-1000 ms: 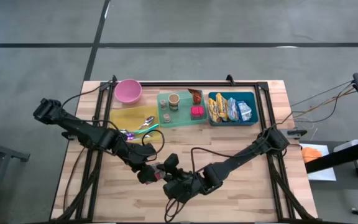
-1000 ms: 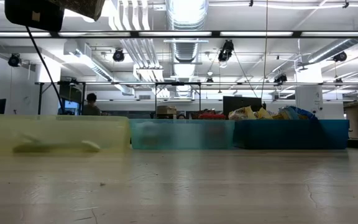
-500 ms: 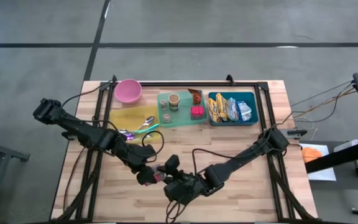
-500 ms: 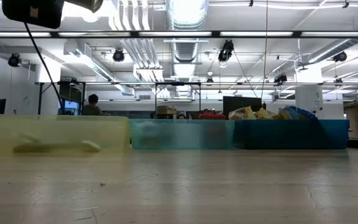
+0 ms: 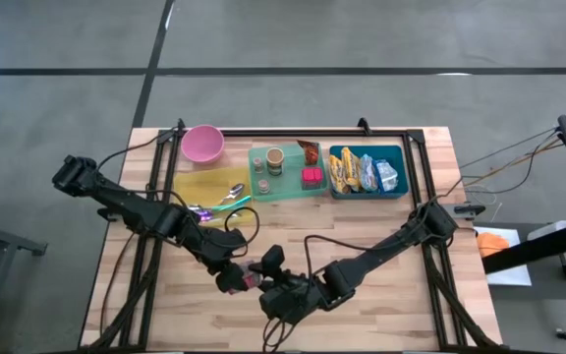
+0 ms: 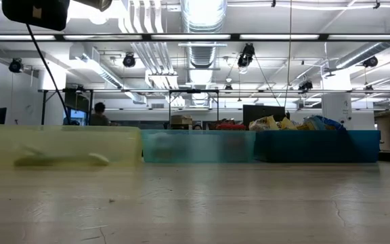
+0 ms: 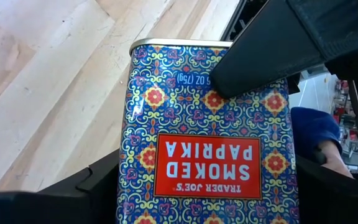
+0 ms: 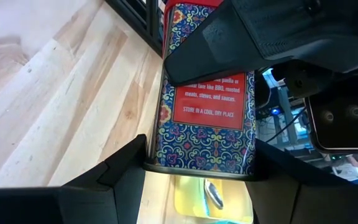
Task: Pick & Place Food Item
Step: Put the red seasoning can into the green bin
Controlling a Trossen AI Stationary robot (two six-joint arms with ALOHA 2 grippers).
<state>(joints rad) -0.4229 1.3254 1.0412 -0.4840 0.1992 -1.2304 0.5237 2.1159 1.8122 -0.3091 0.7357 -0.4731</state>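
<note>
Smoked paprika tin [image 7: 207, 162] held between pincer [image 7: 207, 193] fingers.

Grey concrete floor [image 5: 283, 39] around the table; ceiling ducts [image 6: 202, 41] and strip lights [image 6: 202, 8] overhead.

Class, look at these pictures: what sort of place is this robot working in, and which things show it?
Probably a robotics lab or open workshop: exposed ceiling ducts and strip lights overhead, a wooden table, cable-strung arms.

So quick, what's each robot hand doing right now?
Left gripper: closed on the smoked paprika tin.
Right gripper: part open around the same tin, from the other side.
</note>
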